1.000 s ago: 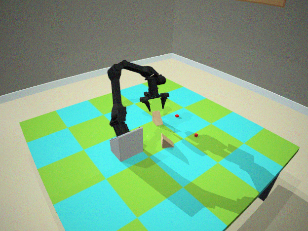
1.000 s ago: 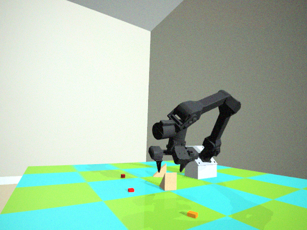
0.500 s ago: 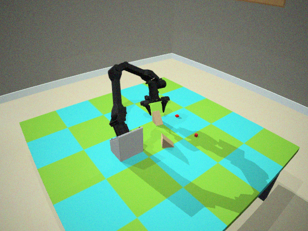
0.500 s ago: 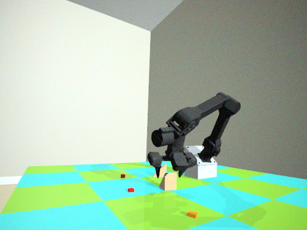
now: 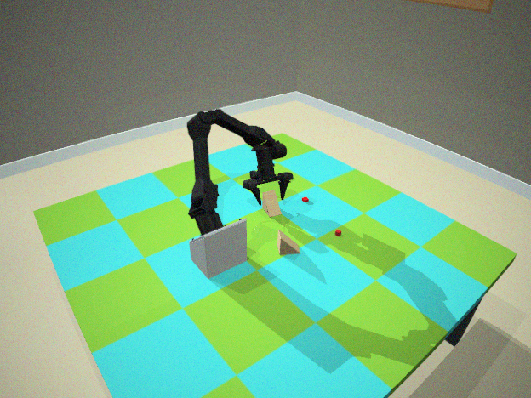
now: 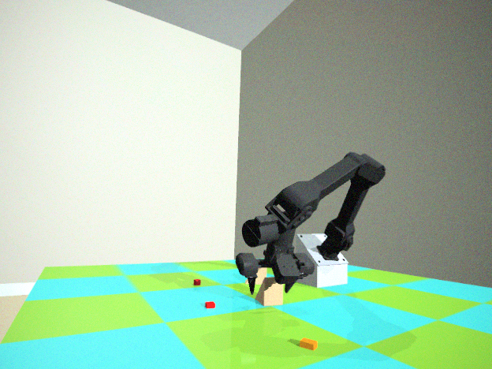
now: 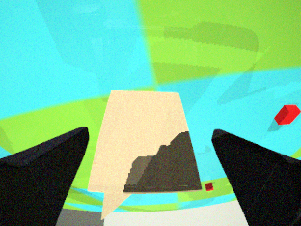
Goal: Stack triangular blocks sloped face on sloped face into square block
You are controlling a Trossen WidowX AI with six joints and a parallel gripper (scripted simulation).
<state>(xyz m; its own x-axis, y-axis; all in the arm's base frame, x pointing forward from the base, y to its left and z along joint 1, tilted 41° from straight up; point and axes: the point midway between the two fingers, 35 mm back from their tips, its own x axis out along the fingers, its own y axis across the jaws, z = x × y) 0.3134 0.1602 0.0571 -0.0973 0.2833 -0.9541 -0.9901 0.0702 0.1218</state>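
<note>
1. Hanging just above the far triangular block [image 5: 271,203], the gripper [image 5: 270,191] has its two black fingers spread wide apart, with nothing held between them.
2. From the wrist view, the far triangular block sits in the gap between the fingers, and a dark shadow covers its lower right part.
3. Only a small tan tip of the near triangular block [image 5: 287,244] peeks out low in the wrist view; the rest is cut off.
4. From the exterior view, the two blocks overlap, and the gripper hides the top of the far one, so it is hard to tell them apart.
5. Both blocks rest on the blue and green checkered table [image 5: 141,308], near each other but not touching.
6. A grey box [image 5: 220,250] holds the foot of the arm [image 5: 201,171], just left of the near block.
7. Two small red cubes [image 5: 305,199] [image 5: 338,232] lie to the right of the blocks.
8. A small orange piece [image 6: 308,343] lies on the table in the exterior view; the other views do not show it.
9. The near corner of the table is cut off in the top view.
</note>
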